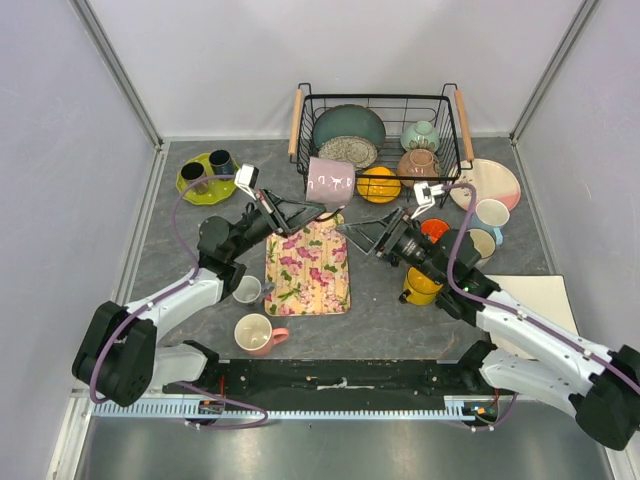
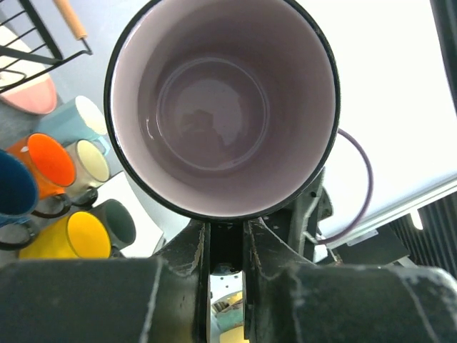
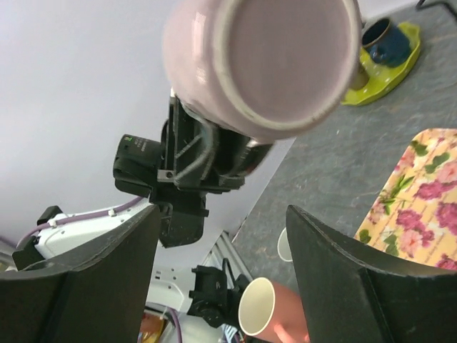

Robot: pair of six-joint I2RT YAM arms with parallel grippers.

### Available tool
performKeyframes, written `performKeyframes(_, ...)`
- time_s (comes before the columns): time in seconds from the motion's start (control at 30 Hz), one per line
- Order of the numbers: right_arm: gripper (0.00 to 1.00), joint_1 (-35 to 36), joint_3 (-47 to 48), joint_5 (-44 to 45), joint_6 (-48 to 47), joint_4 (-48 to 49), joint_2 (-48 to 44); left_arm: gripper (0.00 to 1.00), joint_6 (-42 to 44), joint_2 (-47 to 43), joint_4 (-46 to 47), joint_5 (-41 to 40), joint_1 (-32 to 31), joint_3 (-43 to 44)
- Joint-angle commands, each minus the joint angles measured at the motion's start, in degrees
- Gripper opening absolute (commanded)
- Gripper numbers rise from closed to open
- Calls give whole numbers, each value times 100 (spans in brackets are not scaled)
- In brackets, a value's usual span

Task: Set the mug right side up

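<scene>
- From above: the left pincer (image 1: 320, 208) is clamped on the pink mug (image 1: 330, 182). The mug hangs in the air, tipped roughly on its side, just past the fingertips and over the far end of the flowered cloth (image 1: 308, 268). The right pincer (image 1: 355, 226) stands wide with nothing in it, just beside the mug and a little nearer the arms' bases.
- Step, as I judge it: mid-turn, with the mug lifted but not yet upright. The next move calls for a wrist roll until the mouth faces up, or a hand-over to the right pincer, before setting it down on the cloth.
- Left wrist: the mug (image 2: 214, 107) fills the view mouth-on, empty inside, right above the fingers (image 2: 189, 250). They pinch its handle, at the lower edge.
- Right wrist: the mug's base (image 3: 285, 64) sits above and beyond the spread fingers (image 3: 93, 279), apart from both.
- Surface and room: a grey speckled table (image 1: 180, 240), with a wire basket (image 1: 375, 97) of dishes beyond both pincers. Pale walls close in three sides.
</scene>
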Motion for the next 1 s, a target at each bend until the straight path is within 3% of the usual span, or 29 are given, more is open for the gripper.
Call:
performKeyframes(0.0,75,-40,125,-645,237,1036,369,2,-526,-108,1393,95,11,91)
performKeyframes(0.43,60,-58,302,-470,456,2064,1160,2,-605,-223,1305,464,2,-84)
performKeyframes(0.73,35,-58,398,-311,597,2601,1582,2,-596,-249,1261,1097,-68,-216)
performKeyframes(0.87,16,-67,424,-293,702,2829,1731,2,-544,-240,1225,1343,-121,-278)
performKeyframes(0.93,17,-67,442,-276,729,2865,1793,2,-518,-232,1234,1369,-156,-348)
performKeyframes(0.97,26,-75,451,-232,729,2865,1793,2,-509,-232,1226,1404,-173,-374)
